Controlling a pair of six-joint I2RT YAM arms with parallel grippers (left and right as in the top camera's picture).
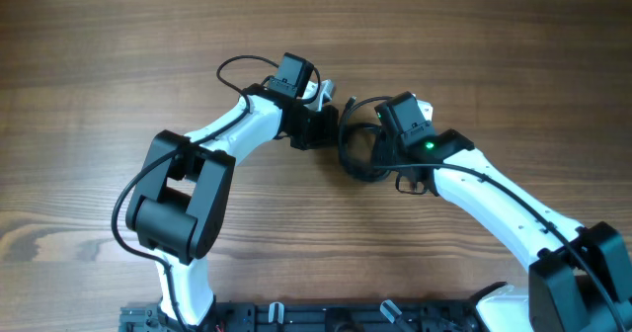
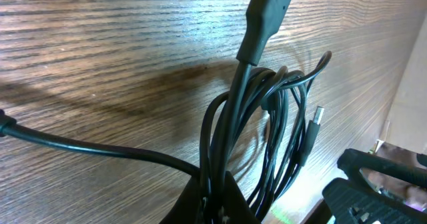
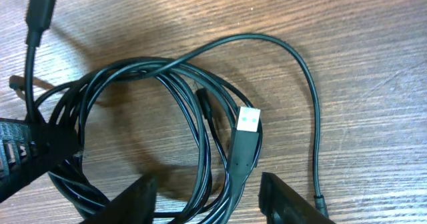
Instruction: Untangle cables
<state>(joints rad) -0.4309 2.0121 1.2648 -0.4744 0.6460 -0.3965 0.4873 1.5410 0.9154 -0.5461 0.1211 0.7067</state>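
Cables [image 3: 133, 67] sit bunched in 1 loose coil on the table [image 3: 373, 64], between the 2 arms, with several loops stacked and crossing. The left gripper [image 2: 215, 197] has its fingers pressed together on 1 side of the coil, pinching 1 thin cord at most. In the right wrist view it shows as a dark block at the coil's left edge. A dark plug [image 2: 267, 11] on its cord reaches out past that grip. A silver plug [image 3: 248, 121] lies across the coil's right side. 1 thin strand arcs off alone to the right, and its tip rests on the wood just beside the right finger.

The right gripper [image 3: 213, 191] hangs over the coil's near edge with its fingers apart. The silver plug's cord and a few other strands run between them, but neither finger seems to press on anything.

This looks like the anchor-and-pull stage, barely begun: 1 cord at most is pinned, yet the coil is whole and no cable lies separate. The next move calls for the right gripper to single out 1 strand. The silver plug's cord is the likeliest, as it lies on top with its end free. The fingers should close on that cord alone and draw it away from the left's hold so its loops slide out. Closing on several strands at once would likely drag the whole bundle or tighten the crossings, so the fingers need to come down narrowly.
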